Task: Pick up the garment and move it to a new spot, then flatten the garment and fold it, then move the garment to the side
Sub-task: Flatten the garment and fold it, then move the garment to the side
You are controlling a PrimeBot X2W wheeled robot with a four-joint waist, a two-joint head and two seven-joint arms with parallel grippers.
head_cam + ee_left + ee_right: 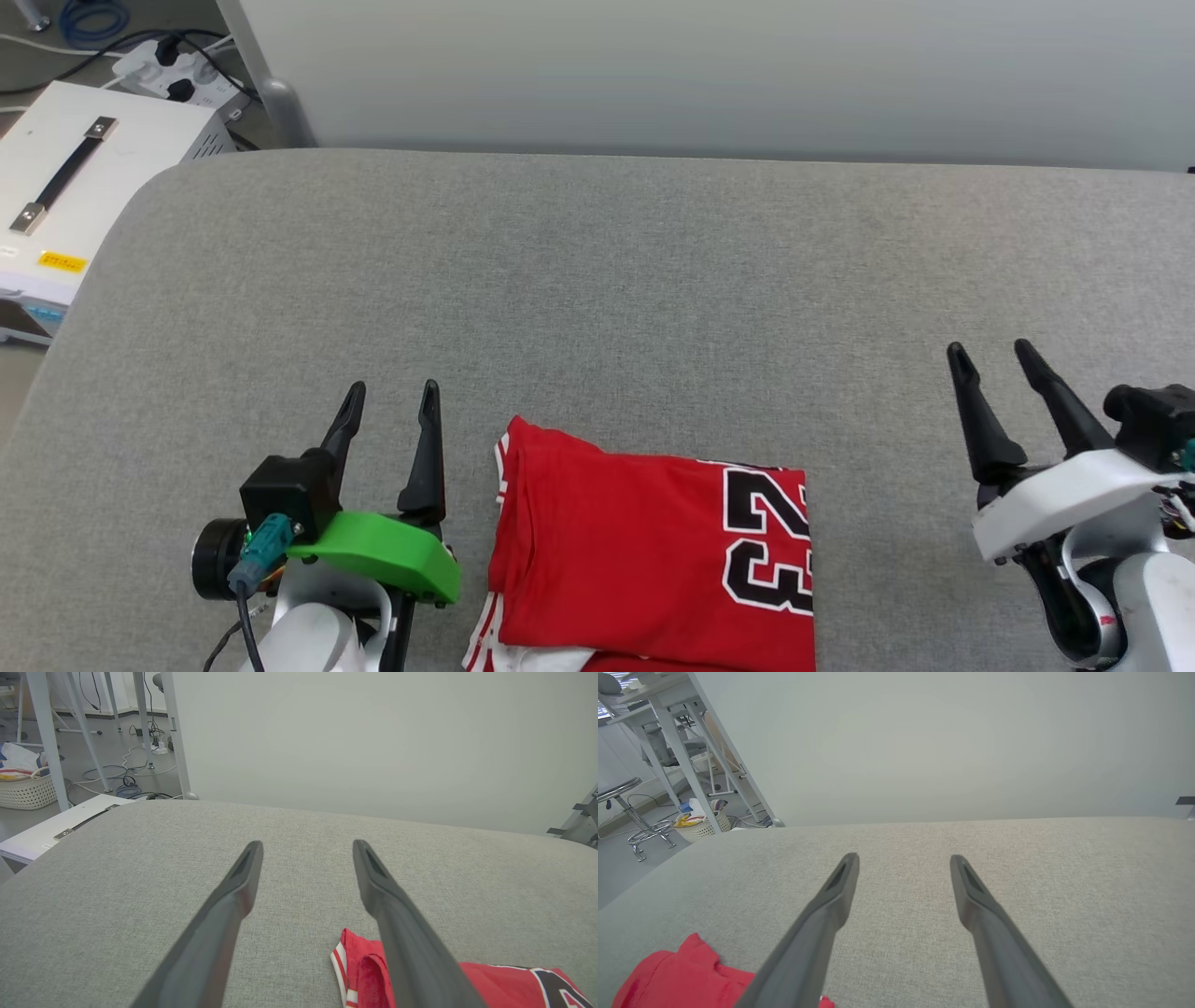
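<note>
Garment [616,541], head view: folded red knit, flat at the table's [597,280] near edge, mid-length; "23" lies sideways, digit tops toward the right edge; long axis I cannot tell, near end cut off.
Pincers, head view: left pincer [393,386] just beside it, right pincer [988,347] well apart; both released, empty.
Left wrist view: my spread fingers [233,891] above grey woven cloth; striped red corner [355,970] alongside.
Right wrist view: fingers [831,896] spread; red fold [682,980] lower left.

Garment [644,551]: lower part cut off by head view's bottom edge; in left wrist view, 1 finger [402,942] of the left gripper [307,843] covers its middle. White case [140,140]: left side cropped, yellow label unreadable.
</note>
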